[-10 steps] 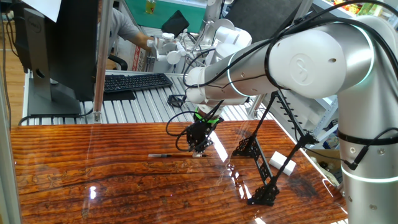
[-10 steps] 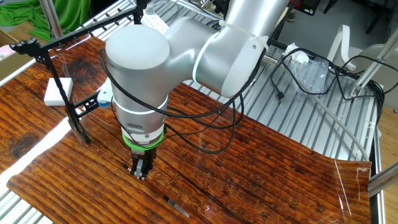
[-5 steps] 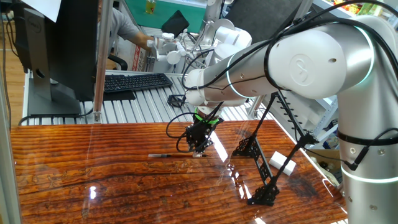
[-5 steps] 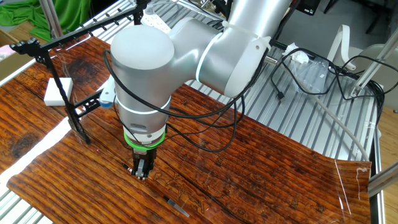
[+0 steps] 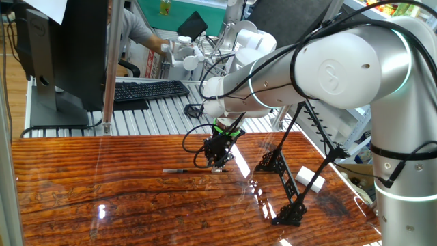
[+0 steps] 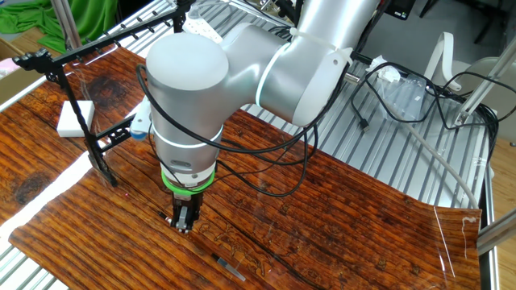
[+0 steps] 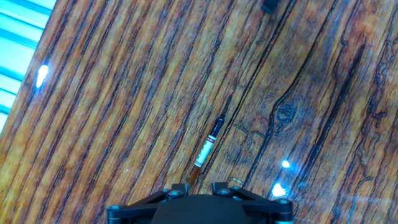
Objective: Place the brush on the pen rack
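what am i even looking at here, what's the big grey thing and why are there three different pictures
The big grey thing is a robot arm. At its end is a small black two-fingered tool, pointing straight down at a glossy wooden table.

Two pictures come from fixed cameras that look at the table from different sides. The third comes from a camera on the arm's hand, looking down along the fingers, so it shows mostly wood grain.

On the table lies a thin brush, dark with a pale band; the hand view shows one end of it reaching the tool, whose fingertips show at the bottom edge of that picture. The tool is not gripping that end. To one side stands a black metal pen rack of slanted rods, with a small white block beside it.
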